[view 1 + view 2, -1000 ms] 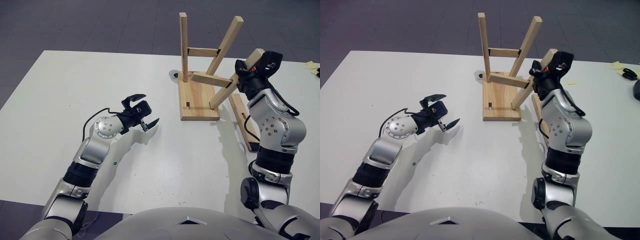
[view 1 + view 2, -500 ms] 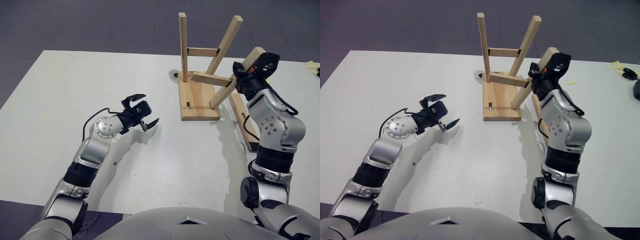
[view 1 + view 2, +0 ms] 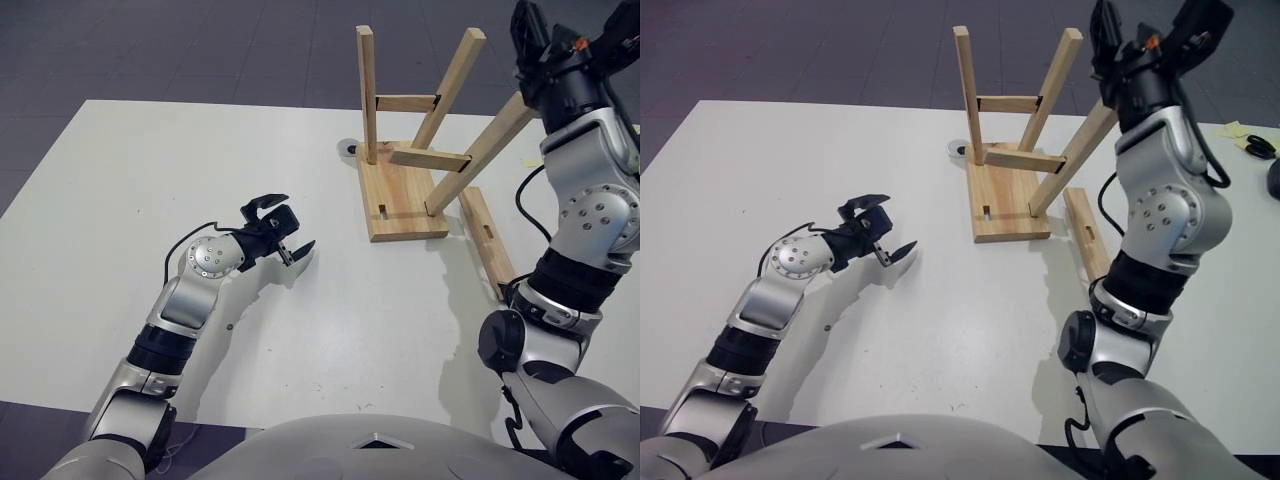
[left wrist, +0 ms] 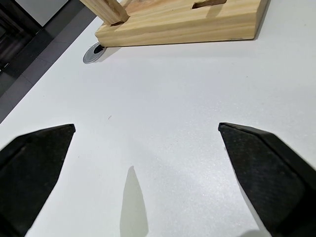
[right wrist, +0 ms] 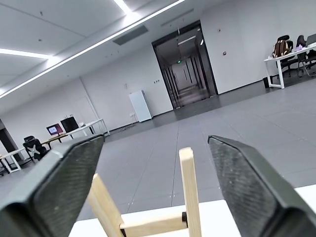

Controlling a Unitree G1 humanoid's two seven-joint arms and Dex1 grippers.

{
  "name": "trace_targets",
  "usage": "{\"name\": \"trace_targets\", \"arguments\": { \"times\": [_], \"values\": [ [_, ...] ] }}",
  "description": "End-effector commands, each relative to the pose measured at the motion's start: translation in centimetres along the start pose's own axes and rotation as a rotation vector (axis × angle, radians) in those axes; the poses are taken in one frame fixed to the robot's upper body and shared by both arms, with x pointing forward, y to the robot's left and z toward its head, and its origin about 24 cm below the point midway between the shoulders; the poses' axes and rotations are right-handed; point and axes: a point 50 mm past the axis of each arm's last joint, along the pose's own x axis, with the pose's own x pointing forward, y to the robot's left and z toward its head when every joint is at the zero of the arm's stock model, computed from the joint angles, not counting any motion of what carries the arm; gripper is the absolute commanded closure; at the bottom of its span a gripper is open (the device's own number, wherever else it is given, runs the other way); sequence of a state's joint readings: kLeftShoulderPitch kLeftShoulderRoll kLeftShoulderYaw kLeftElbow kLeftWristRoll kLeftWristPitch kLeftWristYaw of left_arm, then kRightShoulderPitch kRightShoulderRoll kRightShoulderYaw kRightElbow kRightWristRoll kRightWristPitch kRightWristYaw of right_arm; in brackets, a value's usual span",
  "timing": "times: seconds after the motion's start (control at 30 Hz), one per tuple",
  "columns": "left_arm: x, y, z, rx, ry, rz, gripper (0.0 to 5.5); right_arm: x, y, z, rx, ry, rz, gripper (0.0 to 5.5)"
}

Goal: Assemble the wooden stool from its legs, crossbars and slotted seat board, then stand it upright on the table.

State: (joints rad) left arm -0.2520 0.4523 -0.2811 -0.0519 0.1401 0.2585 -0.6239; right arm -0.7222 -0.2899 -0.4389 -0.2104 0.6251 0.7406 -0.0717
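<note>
The stool lies upside down on the white table, its seat board flat. One leg stands upright, a second leg leans, and a third leg slants out to the right. One crossbar joins the first two; another sticks out from the third, its other end free. A loose slotted wooden piece lies right of the board. My right gripper is raised just above the third leg's top end, open and holding nothing; its wrist view looks past its fingers at the legs. My left gripper hovers open low over the table, left of the board.
A round metal grommet sits in the table just left of the seat board's back left corner. Yellow notes and dark items lie at the far right edge. Bare tabletop spreads to the left and in front.
My right gripper has risen from the third leg's top end to above it, now spread wide. The seat board shifted slightly. The left gripper barely moved.
</note>
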Motion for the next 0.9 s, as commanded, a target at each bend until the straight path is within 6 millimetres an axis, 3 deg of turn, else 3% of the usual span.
{"name": "trace_targets", "arguments": {
  "times": [0.03,0.1,0.17,0.3,0.43,0.53,0.7,0.77,0.83,0.9],
  "values": [
    [0.0,-0.2,-0.2,-0.003,0.009,-0.009,0.10,1.2,-0.8,0.8,-0.046,0.001,-0.009,0.82],
    [0.1,-0.2,-0.1,-0.002,0.010,-0.008,0.10,2.1,-1.1,1.3,-0.052,-0.004,-0.006,0.50],
    [0.1,-0.3,0.0,0.005,0.007,-0.009,0.10,2.7,-1.7,0.3,-0.069,0.045,-0.007,0.17],
    [0.2,-0.2,0.2,0.017,-0.001,-0.007,0.10,2.7,-3.1,-2.4,-0.094,0.153,-0.019,0.11],
    [0.1,-0.3,0.1,0.016,0.002,-0.004,0.10,2.7,-3.3,-2.7,-0.110,0.178,-0.022,0.11],
    [0.1,-0.3,0.1,0.014,0.004,-0.001,0.10,3.5,-2.5,-0.4,-0.102,0.095,0.008,0.11],
    [0.1,-0.3,0.1,0.015,0.004,0.000,0.10,4.7,-0.1,6.9,0.006,-0.187,0.091,0.11],
    [0.1,-0.3,0.1,0.016,0.004,-0.001,0.10,4.7,0.1,8.7,0.023,-0.263,0.097,0.11],
    [0.1,-0.3,0.1,0.016,0.005,-0.002,0.10,4.7,-0.2,9.1,0.018,-0.279,0.077,0.11],
    [0.0,-0.4,0.1,0.015,0.006,0.000,0.10,4.9,-1.8,5.1,0.026,-0.114,-0.007,0.11]
  ]
}}
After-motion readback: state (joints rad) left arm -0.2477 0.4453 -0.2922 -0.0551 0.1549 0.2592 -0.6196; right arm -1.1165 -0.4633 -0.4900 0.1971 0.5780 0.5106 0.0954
